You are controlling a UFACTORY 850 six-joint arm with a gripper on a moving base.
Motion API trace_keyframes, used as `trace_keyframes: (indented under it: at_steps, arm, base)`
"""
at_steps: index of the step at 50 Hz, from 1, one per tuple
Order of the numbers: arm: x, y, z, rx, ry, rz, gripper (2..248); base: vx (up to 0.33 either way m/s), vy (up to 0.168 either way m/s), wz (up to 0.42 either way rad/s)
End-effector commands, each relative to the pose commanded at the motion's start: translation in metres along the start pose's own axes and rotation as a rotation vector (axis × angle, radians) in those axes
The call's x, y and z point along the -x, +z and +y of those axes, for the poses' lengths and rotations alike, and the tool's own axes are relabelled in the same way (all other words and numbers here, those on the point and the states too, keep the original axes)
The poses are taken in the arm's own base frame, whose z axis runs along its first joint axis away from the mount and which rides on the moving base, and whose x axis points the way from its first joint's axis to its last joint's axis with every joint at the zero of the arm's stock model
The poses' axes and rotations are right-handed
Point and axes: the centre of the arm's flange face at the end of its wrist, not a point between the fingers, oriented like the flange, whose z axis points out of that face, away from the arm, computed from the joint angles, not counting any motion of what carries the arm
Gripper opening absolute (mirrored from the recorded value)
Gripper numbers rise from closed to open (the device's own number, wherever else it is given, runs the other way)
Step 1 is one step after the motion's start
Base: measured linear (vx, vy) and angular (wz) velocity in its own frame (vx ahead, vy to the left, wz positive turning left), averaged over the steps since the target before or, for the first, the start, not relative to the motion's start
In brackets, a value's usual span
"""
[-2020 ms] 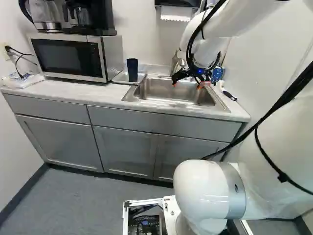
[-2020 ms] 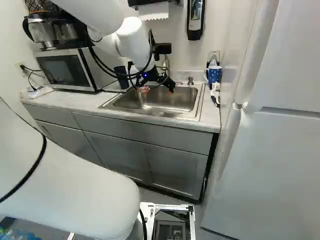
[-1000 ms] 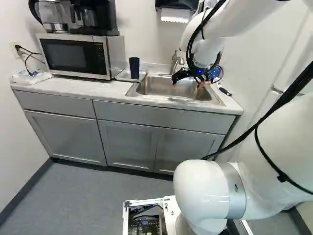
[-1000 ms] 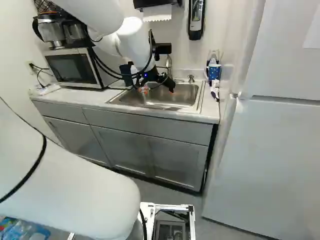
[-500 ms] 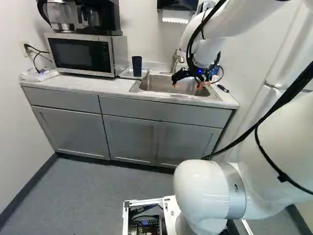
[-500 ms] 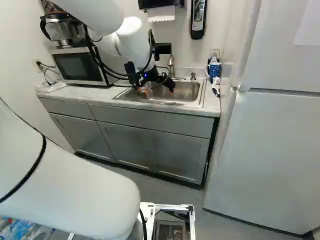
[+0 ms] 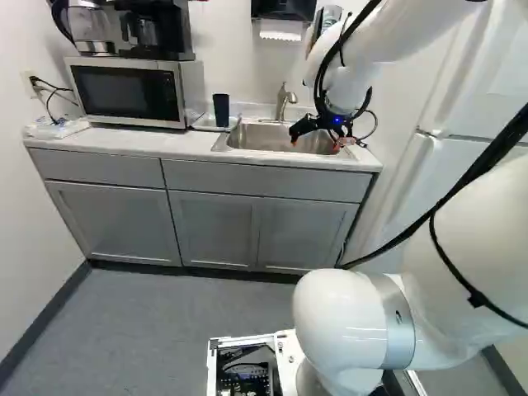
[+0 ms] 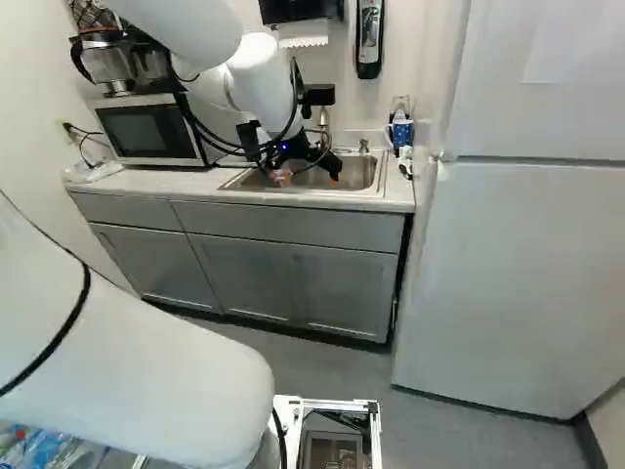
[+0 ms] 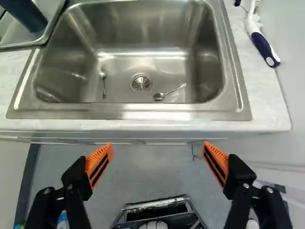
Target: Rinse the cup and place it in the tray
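Observation:
In the left base view my gripper (image 7: 315, 143) hangs by the sink, with nothing between its fingers. The wrist view has the gripper (image 9: 157, 155) open wide, its orange pads far apart over the floor just ahead of the counter's front edge. A dark blue cup (image 7: 221, 110) stands on the metal tray (image 7: 201, 123) left of the sink. Its lower part also shows in the wrist view, on the tray (image 9: 34, 44). A blue patterned mug (image 8: 402, 134) stands at the counter's right end, behind the sink's corner.
The steel sink (image 9: 141, 45) holds two spoons (image 9: 103, 85) near its drain. A faucet (image 7: 282, 101) rises behind it. A blue-and-white brush (image 9: 261, 42) lies on the counter to its right. A microwave (image 7: 128, 92) stands left of the tray, and a white refrigerator (image 8: 527, 254) stands right of the counter.
The base has moved: the counter and sink have shifted and look farther away. My arm keeps its pose against its lowest joint, and the gripper has stayed open.

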Motion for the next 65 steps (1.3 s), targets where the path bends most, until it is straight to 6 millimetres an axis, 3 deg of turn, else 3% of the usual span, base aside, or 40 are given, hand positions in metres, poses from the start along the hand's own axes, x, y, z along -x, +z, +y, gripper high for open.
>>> trace_keyframes:
  at_steps: [29,65]
  arm:
    - [0.0,0.0,0.0,0.0,0.0,0.0,247]
    - [0.0,0.0,0.0,0.0,0.0,0.0,247]
  base:
    - [-0.109,-0.009,-0.248]
    - [-0.09,0.039,-0.008]
